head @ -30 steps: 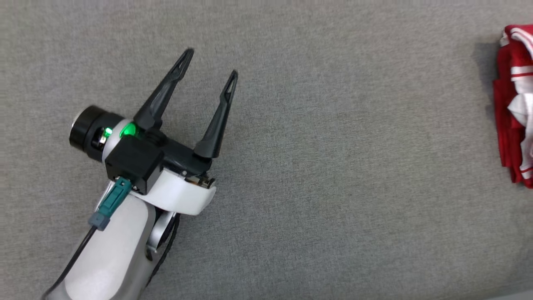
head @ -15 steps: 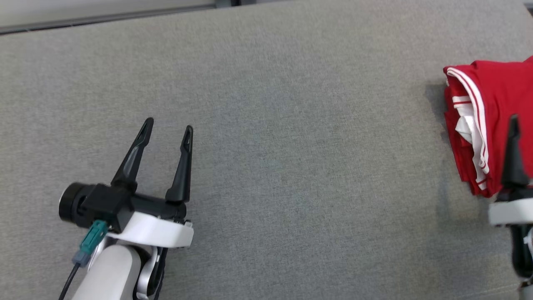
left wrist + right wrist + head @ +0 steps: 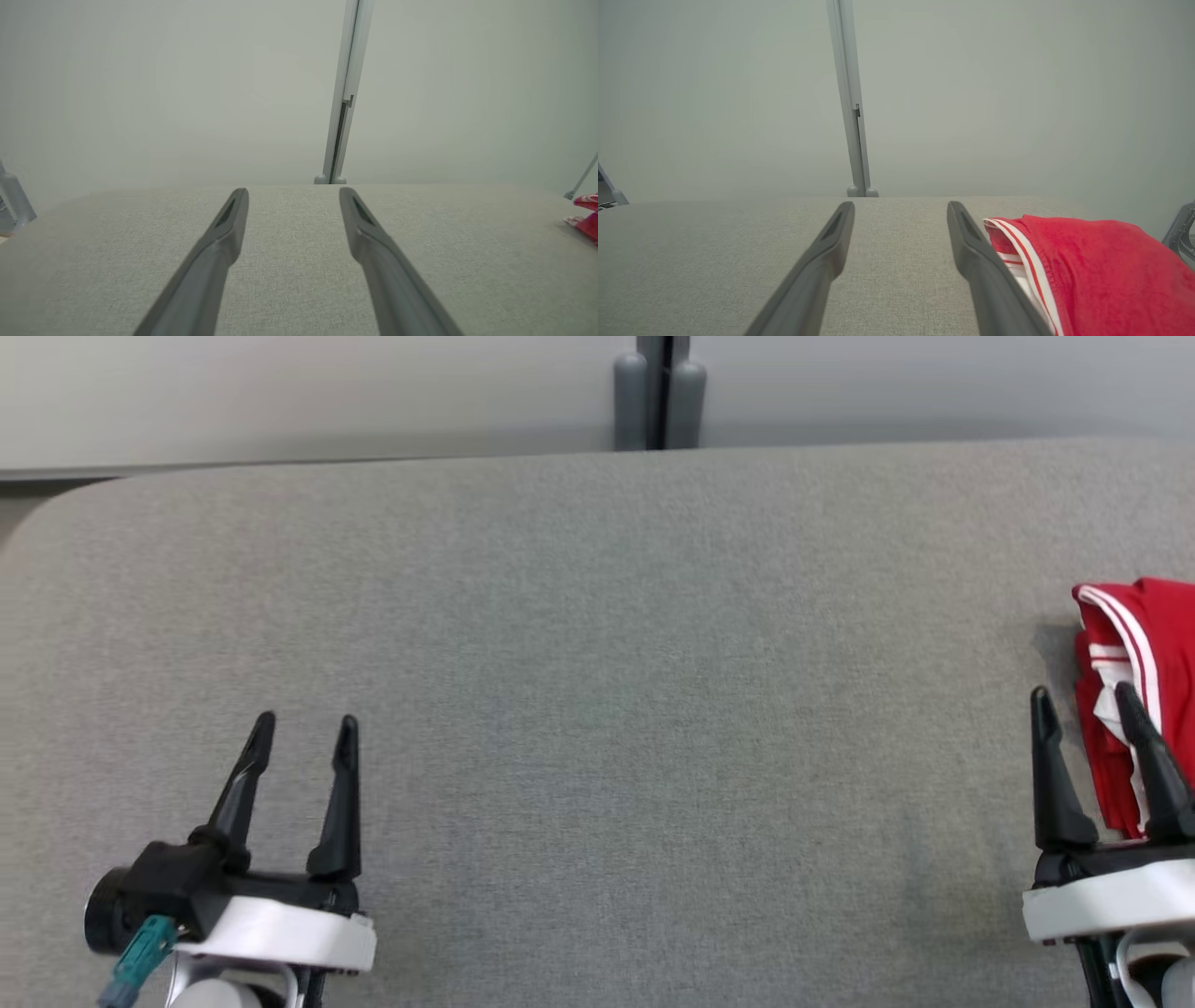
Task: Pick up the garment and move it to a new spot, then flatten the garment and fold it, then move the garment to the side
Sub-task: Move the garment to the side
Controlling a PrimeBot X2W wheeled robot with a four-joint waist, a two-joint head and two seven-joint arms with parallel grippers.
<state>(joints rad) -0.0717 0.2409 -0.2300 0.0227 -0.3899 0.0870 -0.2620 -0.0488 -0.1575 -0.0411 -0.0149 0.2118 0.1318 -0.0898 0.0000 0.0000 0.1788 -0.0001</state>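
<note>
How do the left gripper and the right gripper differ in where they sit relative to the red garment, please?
The left gripper is over bare grey table, far from the red garment; the right gripper sits right beside it, its outer finger crossing the garment's edge in the head view. The left gripper's teal connector shows; the right gripper's body is cut by the picture's edge. Both are open and empty.
</note>
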